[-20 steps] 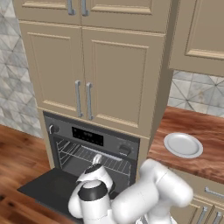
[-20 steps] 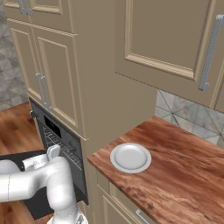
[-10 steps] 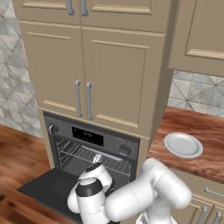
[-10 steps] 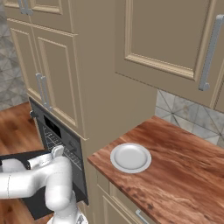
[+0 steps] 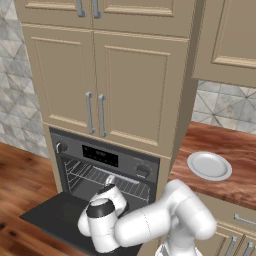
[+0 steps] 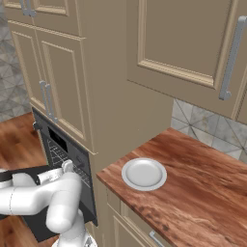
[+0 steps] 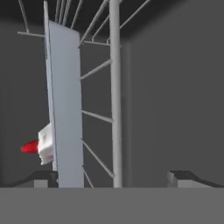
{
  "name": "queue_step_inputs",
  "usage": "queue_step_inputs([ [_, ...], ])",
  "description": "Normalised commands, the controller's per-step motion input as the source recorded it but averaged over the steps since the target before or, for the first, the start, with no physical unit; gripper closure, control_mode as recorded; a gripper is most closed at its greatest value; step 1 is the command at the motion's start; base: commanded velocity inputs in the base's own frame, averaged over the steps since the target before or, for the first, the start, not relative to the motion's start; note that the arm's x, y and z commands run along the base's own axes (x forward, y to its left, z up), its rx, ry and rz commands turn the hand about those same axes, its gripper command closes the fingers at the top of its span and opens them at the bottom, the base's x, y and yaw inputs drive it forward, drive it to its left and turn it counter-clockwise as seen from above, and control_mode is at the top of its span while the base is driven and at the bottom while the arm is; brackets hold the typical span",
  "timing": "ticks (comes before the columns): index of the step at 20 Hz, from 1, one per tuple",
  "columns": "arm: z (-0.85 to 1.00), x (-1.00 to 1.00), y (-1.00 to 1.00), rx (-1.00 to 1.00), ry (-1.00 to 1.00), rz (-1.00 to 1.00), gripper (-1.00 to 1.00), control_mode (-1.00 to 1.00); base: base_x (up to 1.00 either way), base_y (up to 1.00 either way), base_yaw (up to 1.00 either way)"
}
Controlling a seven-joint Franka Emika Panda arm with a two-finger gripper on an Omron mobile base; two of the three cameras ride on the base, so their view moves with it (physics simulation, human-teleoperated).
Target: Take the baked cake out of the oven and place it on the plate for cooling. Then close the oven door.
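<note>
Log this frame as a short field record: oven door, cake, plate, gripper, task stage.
oven door: the oven door hangs open, lying flat in front of the oven
cake: the baked cake, white with a red top, sits inside the oven beside a pale flat tray and the wire racks
plate: the plate lies bare on the wooden counter, right of the oven
gripper: the gripper is open, reaching into the oven, fingertips apart, not touching the cake
task stage: cake not yet grasped; door not yet closed

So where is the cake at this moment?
In the hand view the cake sits at the left, inside the oven, against a flat grey tray beside the wire rack.
</note>
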Motion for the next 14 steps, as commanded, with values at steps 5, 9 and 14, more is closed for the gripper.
queue_step_inputs([
  [5,-0.36,0.37,0.06,-0.01,0.0,0.0,-1.0,-1.0,0.0,0.0,0.0],
  [9,-0.37,0.34,0.04,-0.01,0.0,0.0,-1.0,-1.0,0.0,0.0,0.0],
  [14,-0.37,0.33,0.01,-0.02,0.02,0.0,-1.0,-1.0,0.0,0.0,0.0],
])
